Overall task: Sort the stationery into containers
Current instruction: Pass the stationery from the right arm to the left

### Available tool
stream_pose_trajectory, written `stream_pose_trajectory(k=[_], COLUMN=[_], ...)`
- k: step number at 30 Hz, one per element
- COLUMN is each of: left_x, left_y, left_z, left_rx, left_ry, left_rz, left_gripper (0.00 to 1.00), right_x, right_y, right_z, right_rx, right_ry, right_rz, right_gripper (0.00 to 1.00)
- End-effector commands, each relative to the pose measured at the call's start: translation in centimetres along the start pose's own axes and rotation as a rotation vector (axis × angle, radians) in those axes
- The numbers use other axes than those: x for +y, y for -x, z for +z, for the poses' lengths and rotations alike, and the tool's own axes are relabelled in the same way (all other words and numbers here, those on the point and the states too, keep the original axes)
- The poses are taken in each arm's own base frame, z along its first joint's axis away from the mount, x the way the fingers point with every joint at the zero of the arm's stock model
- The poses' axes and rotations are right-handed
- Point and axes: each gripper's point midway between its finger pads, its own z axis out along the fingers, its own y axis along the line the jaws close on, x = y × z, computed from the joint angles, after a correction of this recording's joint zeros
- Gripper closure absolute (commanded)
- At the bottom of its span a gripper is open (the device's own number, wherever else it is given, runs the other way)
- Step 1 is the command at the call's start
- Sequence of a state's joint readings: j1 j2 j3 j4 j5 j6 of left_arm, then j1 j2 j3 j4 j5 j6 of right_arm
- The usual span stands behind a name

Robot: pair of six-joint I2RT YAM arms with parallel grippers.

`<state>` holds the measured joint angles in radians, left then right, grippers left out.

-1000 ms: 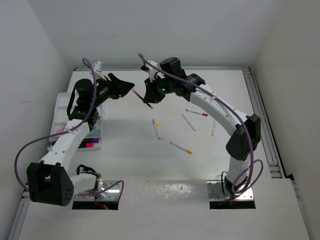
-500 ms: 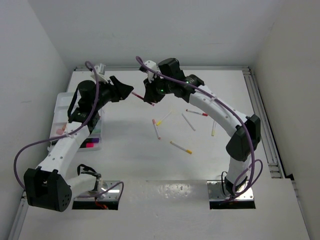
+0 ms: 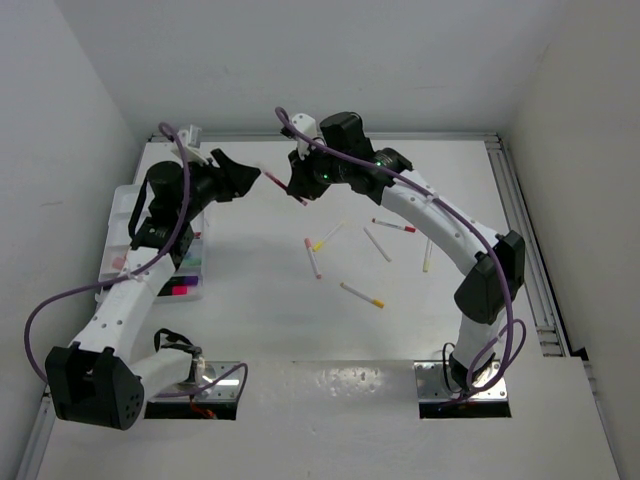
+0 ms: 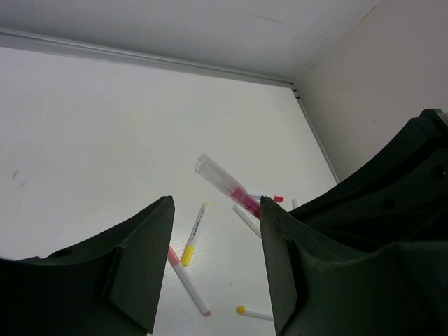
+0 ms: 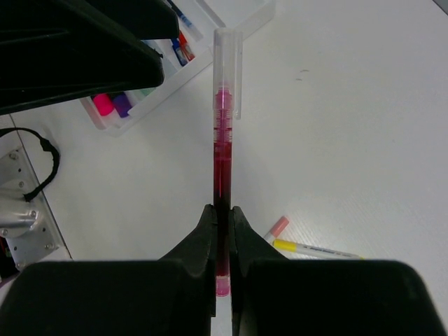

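My right gripper (image 3: pixel 301 191) (image 5: pixel 222 211) is shut on a red pen (image 3: pixel 276 183) (image 5: pixel 222 140) with a clear cap, holding it in the air over the back of the table. The cap end points at my left gripper (image 3: pixel 254 172) (image 4: pixel 216 204), which is open just short of it. In the left wrist view the pen (image 4: pixel 227 183) hangs beyond the gap and touches neither finger. The white divided tray (image 3: pixel 118 203) (image 5: pixel 183 73) lies at the left, partly under the left arm, with pink and purple highlighters (image 5: pixel 105 103) in it. Several thin pens (image 3: pixel 313 258) lie loose mid-table.
Loose pens lie at the table's centre and right: a yellow-capped pen (image 3: pixel 326 237) (image 4: pixel 194 234), a red-capped pen (image 3: pixel 394 226) and a yellow-tipped pen (image 3: pixel 362 295). Walls close the back and sides. A metal rail (image 3: pixel 525 240) runs along the right edge.
The right arm has held the red pen in nearly the same place. The left gripper has drawn back a little to the left, its jaws slightly wider.
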<state>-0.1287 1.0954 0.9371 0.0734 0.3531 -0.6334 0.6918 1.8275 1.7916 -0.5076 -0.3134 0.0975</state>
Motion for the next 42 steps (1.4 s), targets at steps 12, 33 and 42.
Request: stream_pose_trajectory(k=[12, 33, 42], left_x=[-3.9, -3.2, -1.4], left_y=[-2.0, -4.0, -2.2], left_z=[1.1, 1.5, 0.9], left_rx=[0.043, 0.071, 0.114], left_ry=[-0.154, -0.148, -0.175], left_rz=[-0.184, -0.224, -0.027], left_gripper=[0.46, 0.61, 0.95], right_x=[1.2, 3.5, 2.6], right_y=[3.4, 2.5, 2.4], right_z=[-1.0, 0.6, 0.0], right_rx=[-0.098, -0.069, -0.062], right_ry=[0.015, 0.079, 0.046], right_rz=[-0.019, -0.022, -0.024], right_gripper=[1.00, 1.00, 0.61])
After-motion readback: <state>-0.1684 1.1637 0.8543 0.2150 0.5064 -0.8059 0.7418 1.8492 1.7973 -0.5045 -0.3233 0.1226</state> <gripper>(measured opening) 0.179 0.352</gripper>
